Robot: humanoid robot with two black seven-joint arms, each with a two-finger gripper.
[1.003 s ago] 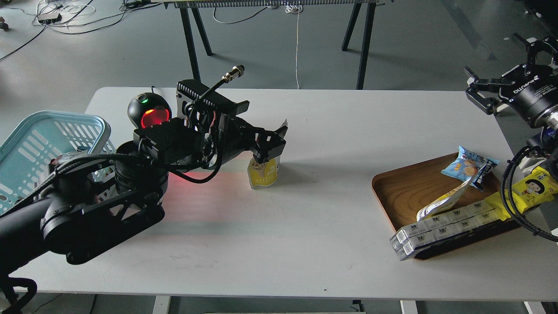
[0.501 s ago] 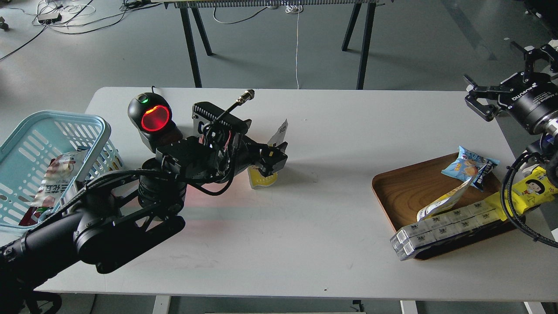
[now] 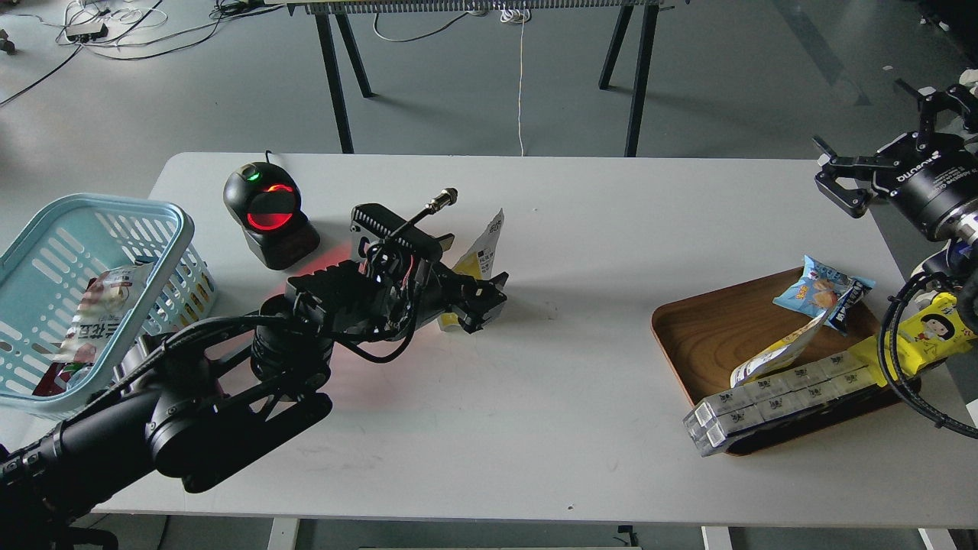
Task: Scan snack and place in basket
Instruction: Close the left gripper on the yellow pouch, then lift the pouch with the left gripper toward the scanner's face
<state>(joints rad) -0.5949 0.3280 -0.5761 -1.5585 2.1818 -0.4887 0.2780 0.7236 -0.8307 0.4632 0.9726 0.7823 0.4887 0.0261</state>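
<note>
The snack (image 3: 480, 246) is a small yellow pouch with a white printed top, standing tilted at the table's middle. My left gripper (image 3: 475, 299) is low over the table and shut on the pouch's lower part; the white top sticks up behind the fingers. The light blue basket (image 3: 92, 205) sits at the table's left edge, well left of the gripper. My right gripper (image 3: 879, 137) is open and empty, raised beyond the table's right end.
A black scanner (image 3: 267, 208) glowing red stands left of the snack. A brown wooden tray (image 3: 707, 328) at right holds a blue packet (image 3: 821, 294), a long yellow pack (image 3: 928, 328) and a clear box pack (image 3: 764, 405). A red-white packet (image 3: 95, 313) lies in the basket.
My left arm has dropped lower and swung away from in front of the scanner, closing its fingers on the snack; the pouch now leans back. The right gripper has barely shifted.
</note>
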